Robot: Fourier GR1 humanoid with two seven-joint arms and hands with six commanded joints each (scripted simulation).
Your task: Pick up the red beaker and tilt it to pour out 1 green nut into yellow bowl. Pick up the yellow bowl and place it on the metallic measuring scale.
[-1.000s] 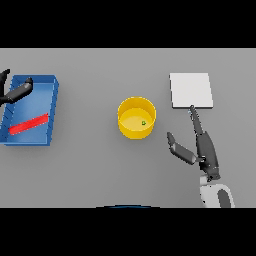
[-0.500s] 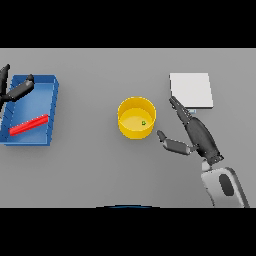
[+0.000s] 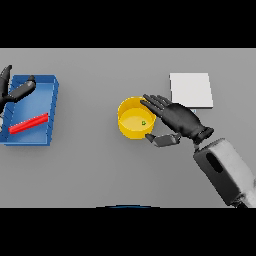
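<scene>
- We see the yellow bowl [image 3: 134, 120] mid-table, upright, a green nut [image 3: 144, 122] inside.
- Our right hand [image 3: 181, 120] reaches its right rim, fingers spread, thumb below, grasping nothing.
- Bare table [image 3: 100, 170] lies toward the near edge.
- The left hand [image 3: 12, 90] rests open over the blue tray [image 3: 47, 100].

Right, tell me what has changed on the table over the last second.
The right hand swung in from below the measuring scale toward the left, up to the yellow bowl, its fingers now over the bowl's right rim and its thumb beside the near wall; no firm grasp yet. The bowl, the green nut inside it, the scale, the blue tray with the red beaker and the left hand kept their places.
</scene>
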